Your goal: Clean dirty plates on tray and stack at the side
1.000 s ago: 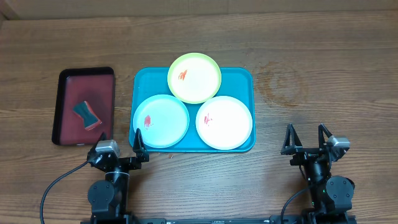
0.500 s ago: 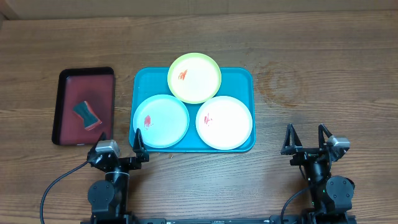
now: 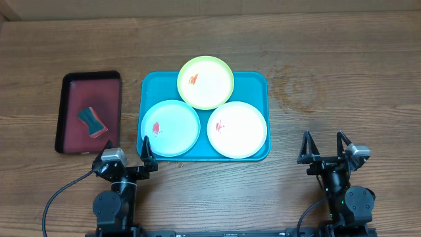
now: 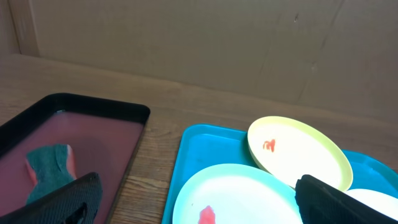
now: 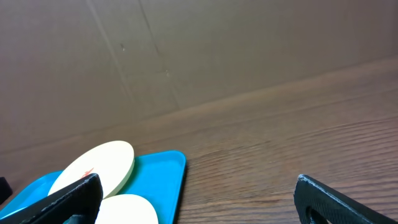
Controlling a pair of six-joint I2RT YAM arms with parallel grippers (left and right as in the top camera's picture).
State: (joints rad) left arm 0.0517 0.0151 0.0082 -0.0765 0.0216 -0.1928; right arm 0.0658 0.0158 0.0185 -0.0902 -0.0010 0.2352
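Three smeared plates [image 3: 206,82] lie on the turquoise tray [image 3: 253,79].
From the left we see a sponge [image 3: 91,122] on the dark red tray [image 3: 72,85], our left claw [image 3: 126,150] spread wide and empty, the turquoise tray mid-desk [image 3: 342,66], then our right claw [image 3: 323,146] equally wide, gripping nothing.

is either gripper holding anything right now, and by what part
Nothing is held. The left gripper and the right gripper are both open and empty, short of the three round plastic plates on the large turquoise plastic tray.
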